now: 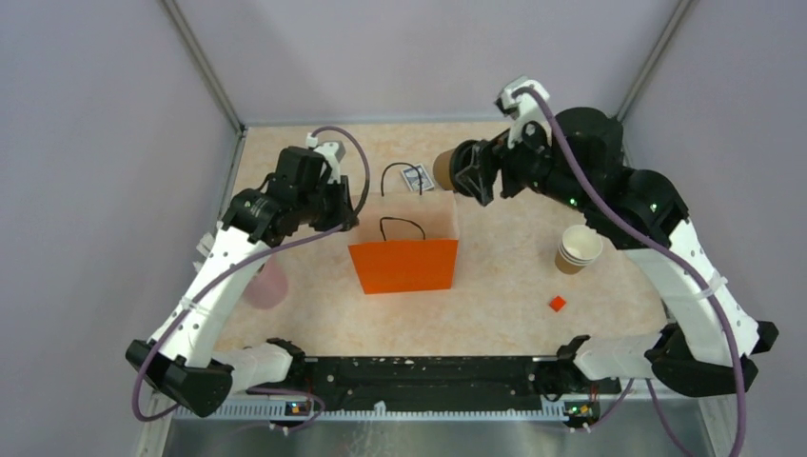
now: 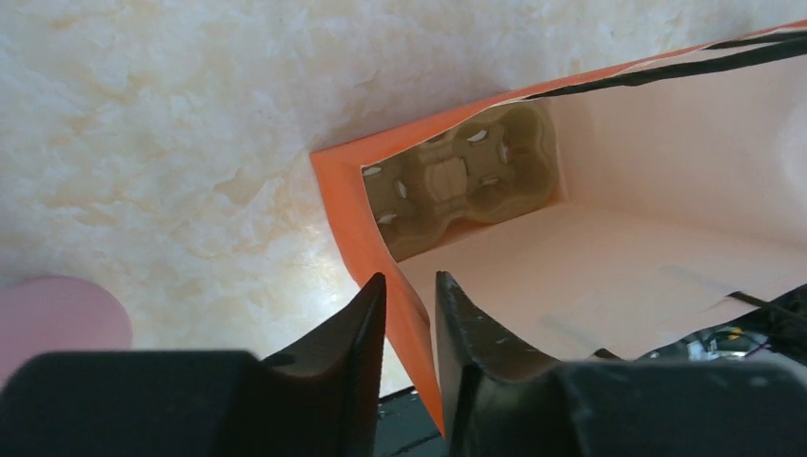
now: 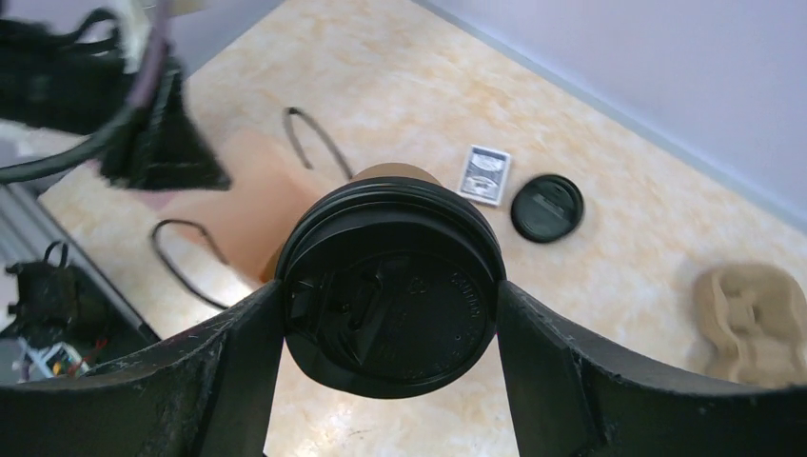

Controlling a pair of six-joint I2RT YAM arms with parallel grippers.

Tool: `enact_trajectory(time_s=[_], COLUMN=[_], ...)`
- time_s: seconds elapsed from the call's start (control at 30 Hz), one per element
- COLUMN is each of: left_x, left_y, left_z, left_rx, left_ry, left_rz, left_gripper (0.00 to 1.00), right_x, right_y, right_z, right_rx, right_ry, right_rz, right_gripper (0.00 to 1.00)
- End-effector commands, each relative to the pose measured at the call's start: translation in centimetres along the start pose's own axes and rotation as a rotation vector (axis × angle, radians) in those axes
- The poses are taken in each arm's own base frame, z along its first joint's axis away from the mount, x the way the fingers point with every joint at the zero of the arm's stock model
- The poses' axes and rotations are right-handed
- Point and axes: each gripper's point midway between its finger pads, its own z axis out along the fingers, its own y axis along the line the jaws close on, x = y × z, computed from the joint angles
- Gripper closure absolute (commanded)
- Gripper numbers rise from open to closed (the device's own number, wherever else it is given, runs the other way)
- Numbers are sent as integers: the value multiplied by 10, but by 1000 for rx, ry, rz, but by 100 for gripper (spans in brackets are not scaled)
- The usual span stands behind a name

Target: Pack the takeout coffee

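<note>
- The bench (image 1: 314, 324) has a pale marbled top and is closed in by plain lavender walls (image 1: 95, 143) on three sides.
- An orange bag (image 1: 404, 267) stands open mid-bench. A pulp carrier (image 2: 466, 176) lies at its bottom, ahead of the left tool.
- Bare bench lies right of the bag, on the near side of the right tool. Further out on that side are a stack of cups (image 1: 578, 248) and a small orange square (image 1: 557, 304).
- In the right wrist view, a loose black lid (image 3: 546, 207) and a small card (image 3: 484, 174) lie side by side on the bench past the tool's fingers.
- The left tool (image 2: 410, 278) sits at the bag's left rim. Its fingers are nearly together, with the bag's wall in the narrow gap. Whether they pinch it cannot be told.
- The right tool (image 3: 390, 295) is clamped on the takeout coffee (image 1: 445, 169), one finger on each side by its black lid. The cup is held on its side in the air, just above the bag's far right corner.
</note>
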Motion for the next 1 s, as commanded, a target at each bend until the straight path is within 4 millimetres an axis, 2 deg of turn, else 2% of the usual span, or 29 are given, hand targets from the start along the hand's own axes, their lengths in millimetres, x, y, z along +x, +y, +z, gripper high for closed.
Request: enact_trajectory(time_s=[0.0,0.13,0.2,0.33,0.47,0.6,0.7,0.83,0.97], left_x=[-23,-32,-35,-37,-38,-41,-36,-29,-18], left_y=[-5,-15,-21,-32,-36,-37,-37,-37,-41], left_z=[-5,-11,-12,-17,-25,-39,-40,-38,-35], left_rx=[20,73,117,192,230,254,269,283,327], left_ry=[-91,-154,-189,-239,-301,-387,-415,-401,-393], left_rz=[40,54,70,114,158,169,155,95,103], left_gripper=[76,100,100,100,98,100,100,100,98], right_x=[-18,-24,-22,-4,11,32,49,61,91], right_y=[44,71,79,90,99,112,121,131,134], right_z=[-4,-8,-5,11,26,36,41,43,49], right_rx=[-113,-166,-195,-244,-267,-270,-273,-272,-276], right_ry=[-57,-74,-76,-47,-28,37,60,61,93], right_rz=[-173,-239,-275,-363,-443,-548,-599,-646,-697], right_gripper=[42,42,42,42,42,43,43,43,43])
